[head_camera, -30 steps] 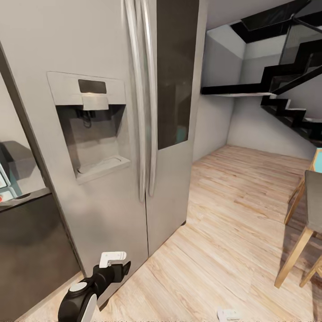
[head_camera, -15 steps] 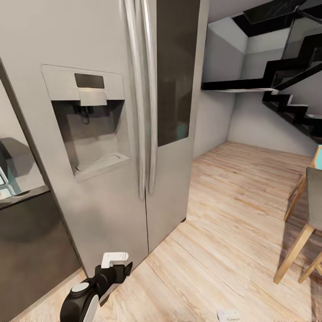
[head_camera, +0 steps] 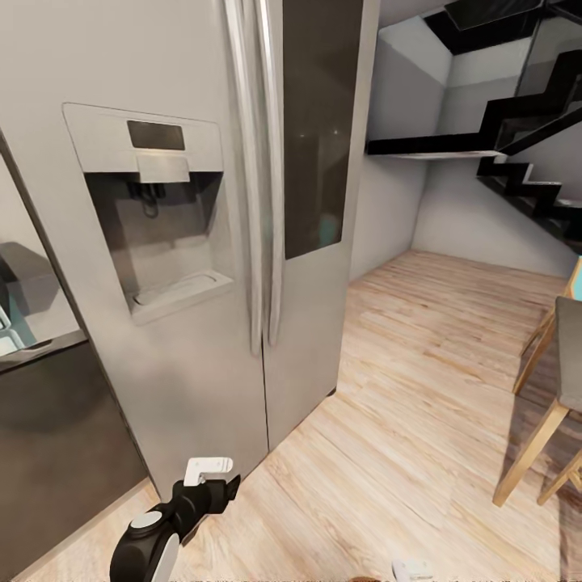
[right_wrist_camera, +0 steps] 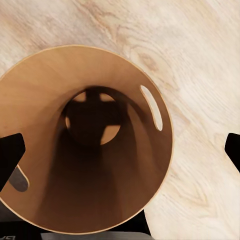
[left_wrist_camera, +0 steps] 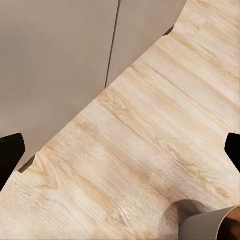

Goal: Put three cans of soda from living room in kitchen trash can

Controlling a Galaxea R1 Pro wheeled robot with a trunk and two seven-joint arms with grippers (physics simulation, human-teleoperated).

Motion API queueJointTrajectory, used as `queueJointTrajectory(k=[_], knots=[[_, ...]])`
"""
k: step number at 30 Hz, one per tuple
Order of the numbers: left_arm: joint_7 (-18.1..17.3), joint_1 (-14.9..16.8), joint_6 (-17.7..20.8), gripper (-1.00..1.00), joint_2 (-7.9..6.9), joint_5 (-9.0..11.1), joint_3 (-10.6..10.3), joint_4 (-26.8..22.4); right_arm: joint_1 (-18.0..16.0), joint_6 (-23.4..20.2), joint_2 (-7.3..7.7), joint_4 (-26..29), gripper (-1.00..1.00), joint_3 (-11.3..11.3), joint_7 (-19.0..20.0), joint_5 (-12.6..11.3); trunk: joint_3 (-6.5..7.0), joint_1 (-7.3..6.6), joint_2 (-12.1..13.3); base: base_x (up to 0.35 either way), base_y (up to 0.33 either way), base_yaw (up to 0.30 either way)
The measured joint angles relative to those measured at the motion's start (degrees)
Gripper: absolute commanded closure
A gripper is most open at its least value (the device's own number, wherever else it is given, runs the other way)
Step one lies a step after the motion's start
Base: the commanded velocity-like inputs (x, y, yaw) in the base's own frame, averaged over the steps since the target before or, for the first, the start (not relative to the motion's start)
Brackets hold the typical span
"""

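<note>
The tash can (right_wrist_camera: 150, 165) is a round tan bin seen from straight above in the right wrist view; its inside is brown, with a slot handle in the wall and a shadowed bottom. My right gripper (right_wrist_camera: 120, 152) hangs open over its mouth, dark fingertips (right_wrist_camera: 10, 155) spread wide apart, nothing between them. A corner of the bin's grey side (left_wrist_camera: 210, 225) appears in the left wrist view. My left gripper (left_wrist_camera: 120, 152) is open above the wood floor, and it hangs low beside the fridge in the head view (head_camera: 208, 470). The can of soda is out of view.
A tall steel fridge (head_camera: 202, 242) with a water dispenser stands close at my left front. A dark counter unit (head_camera: 56, 436) adjoins it. Wooden chair legs (head_camera: 533, 436) stand at the right. A black staircase (head_camera: 517, 153) rises at the back. Wood floor (head_camera: 404, 388) stretches ahead.
The head view has shifted slightly, so the fridge and stairs sit a little higher in the picture. Both arms hold the same pose.
</note>
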State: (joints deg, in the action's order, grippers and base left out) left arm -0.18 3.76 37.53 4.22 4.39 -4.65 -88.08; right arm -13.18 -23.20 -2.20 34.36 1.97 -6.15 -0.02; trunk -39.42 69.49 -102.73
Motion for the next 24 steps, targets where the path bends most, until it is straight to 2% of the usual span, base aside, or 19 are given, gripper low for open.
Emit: queueJointTrajectory(k=[24], knots=[[0.0, 0.0, -0.1, -1.00, 0.00, 0.0, 0.0, 0.0, 0.0, 0.0, 0.00, 0.0, -1.00, 0.0, 0.0, 0.1, -2.22, 0.00, 0.0, 0.000, 0.000, 0.000]])
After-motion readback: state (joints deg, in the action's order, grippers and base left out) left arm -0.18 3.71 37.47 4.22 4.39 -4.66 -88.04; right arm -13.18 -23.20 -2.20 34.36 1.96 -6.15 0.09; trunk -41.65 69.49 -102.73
